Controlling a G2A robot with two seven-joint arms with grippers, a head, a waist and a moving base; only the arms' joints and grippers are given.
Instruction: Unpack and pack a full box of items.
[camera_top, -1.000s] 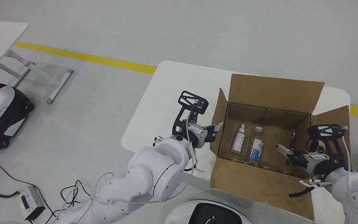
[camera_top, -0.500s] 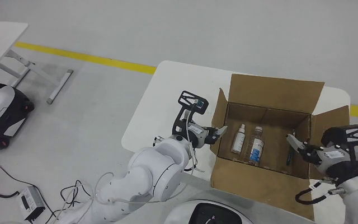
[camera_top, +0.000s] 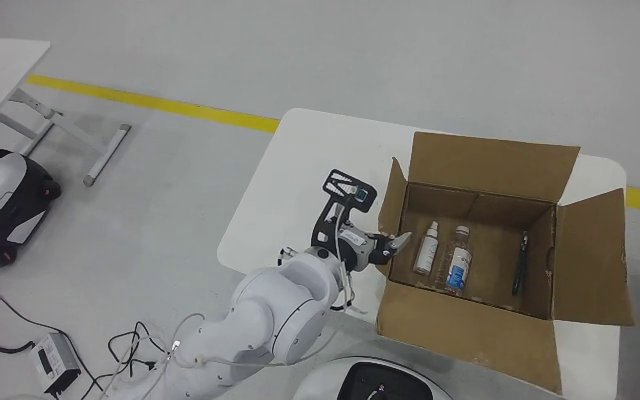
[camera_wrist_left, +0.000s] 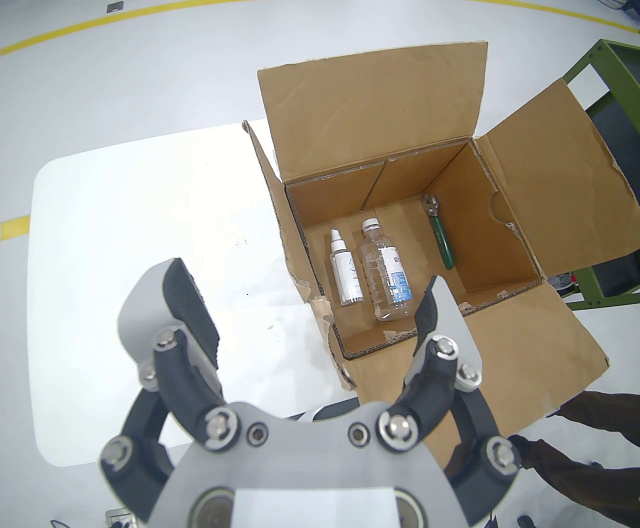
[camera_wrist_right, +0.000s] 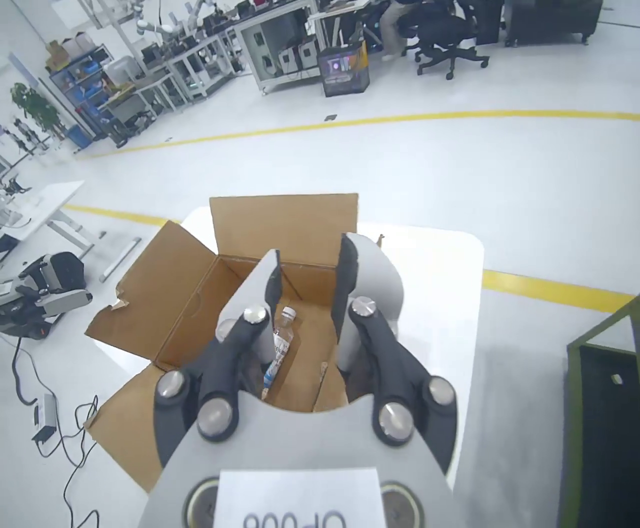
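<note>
An open cardboard box stands on the white table with its flaps spread. On its floor lie a white spray bottle and a clear water bottle side by side. A green-handled wrench rests against the right wall. My left gripper hangs open and empty just outside the box's left flap; its wrist view looks down on the spray bottle, water bottle and wrench. My right gripper is closing and empty, high above the box, with the water bottle below it.
A green-framed cart stands beside the table on the box's right side. The white table top to the left of the box is bare. Another white table and cables are on the floor farther left.
The right arm pulled back out of the box and left the top view; the wrench stays against the box's right wall. The left gripper edged slightly toward the box.
</note>
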